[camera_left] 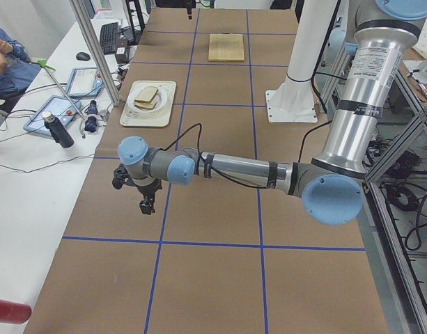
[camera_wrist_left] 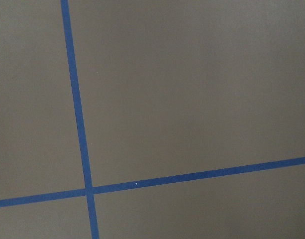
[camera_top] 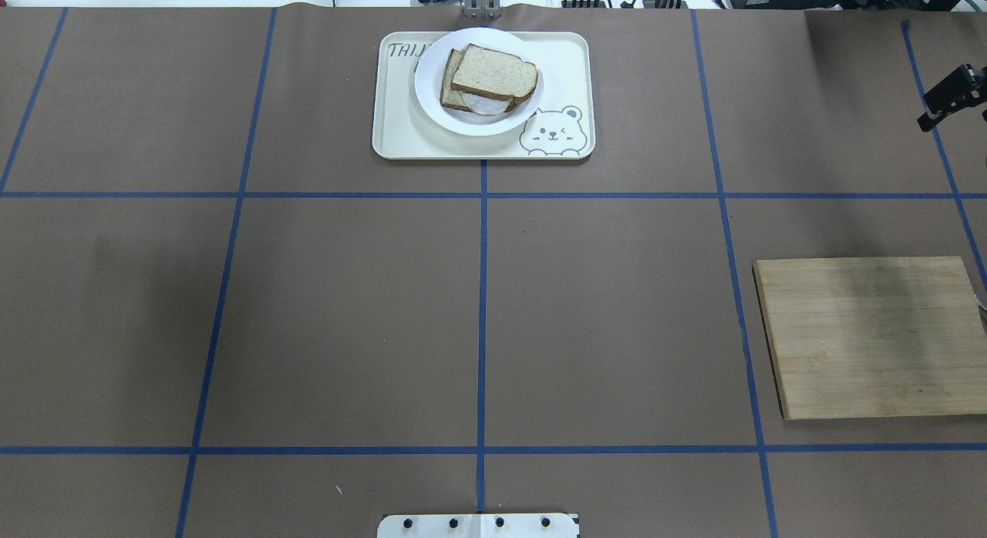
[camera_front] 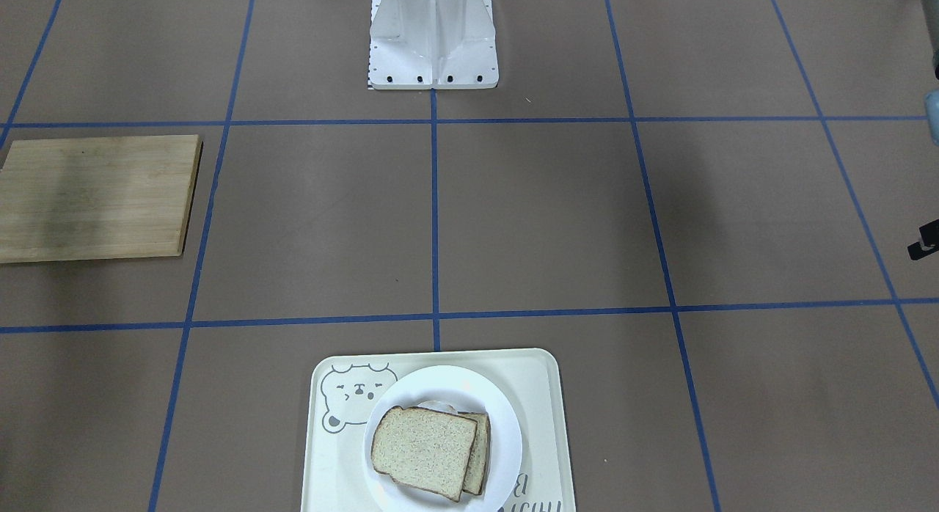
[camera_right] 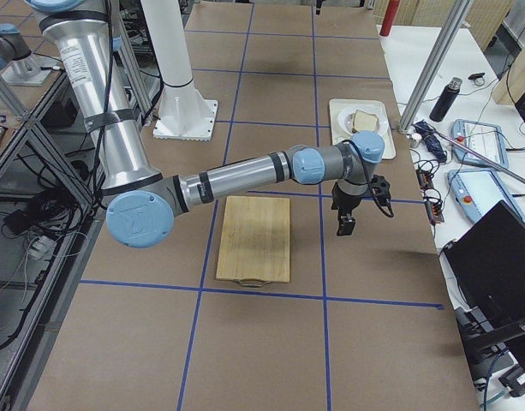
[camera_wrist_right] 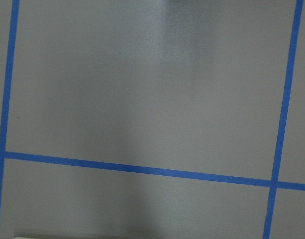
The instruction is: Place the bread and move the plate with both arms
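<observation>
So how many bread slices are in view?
2, stacked on the plate: the top slice covers most of the lower slice, which peeks out beside it. Any slice underneath would be hidden.

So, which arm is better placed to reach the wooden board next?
The right. The wooden board lies on the robot's right half, and the right gripper hangs close beside it; the left gripper hangs far off on the other side.

Bread (camera_front: 424, 450) flat on white plate (camera_front: 506, 439), in tray (camera_front: 543, 395).
</observation>
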Controlling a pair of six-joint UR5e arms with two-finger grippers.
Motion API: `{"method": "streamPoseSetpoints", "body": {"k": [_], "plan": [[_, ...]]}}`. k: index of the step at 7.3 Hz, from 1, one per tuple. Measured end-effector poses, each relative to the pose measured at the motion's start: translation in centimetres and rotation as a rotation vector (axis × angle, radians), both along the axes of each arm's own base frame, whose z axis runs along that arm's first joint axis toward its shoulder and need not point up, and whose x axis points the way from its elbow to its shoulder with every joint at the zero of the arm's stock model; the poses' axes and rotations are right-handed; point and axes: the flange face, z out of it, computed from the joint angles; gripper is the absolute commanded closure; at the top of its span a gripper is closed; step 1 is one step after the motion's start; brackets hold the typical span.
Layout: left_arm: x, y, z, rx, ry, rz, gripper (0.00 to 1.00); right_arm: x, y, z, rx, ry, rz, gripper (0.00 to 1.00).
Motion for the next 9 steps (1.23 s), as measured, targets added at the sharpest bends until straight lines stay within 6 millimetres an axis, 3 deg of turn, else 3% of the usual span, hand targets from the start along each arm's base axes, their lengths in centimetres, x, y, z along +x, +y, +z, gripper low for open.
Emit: {"method": "streamPoseSetpoints", "body": {"k": [1,3,6,9], "plan": [[-0.2,0.7,0.0,0.006,-0.001,0.001,0.01,0.1,0.1,0.0,0.002,-0.002,-0.001,0.0],[-0.9,4.7,0.1,0.022,0.003,0.002,0.01,0.8,1.6,0.6,0.0,0.003,0.007,0.0],[-2.2,12.6,0.2,0.029,0.001,0.0,0.01,2.5,8.3,2.2,-0.01,0.011,0.012,0.0],[-2.4,14.0,-0.3,0.034,0.002,-0.002,0.01,2.8,9.7,2.9,-0.015,0.016,0.01,0.0]]}}
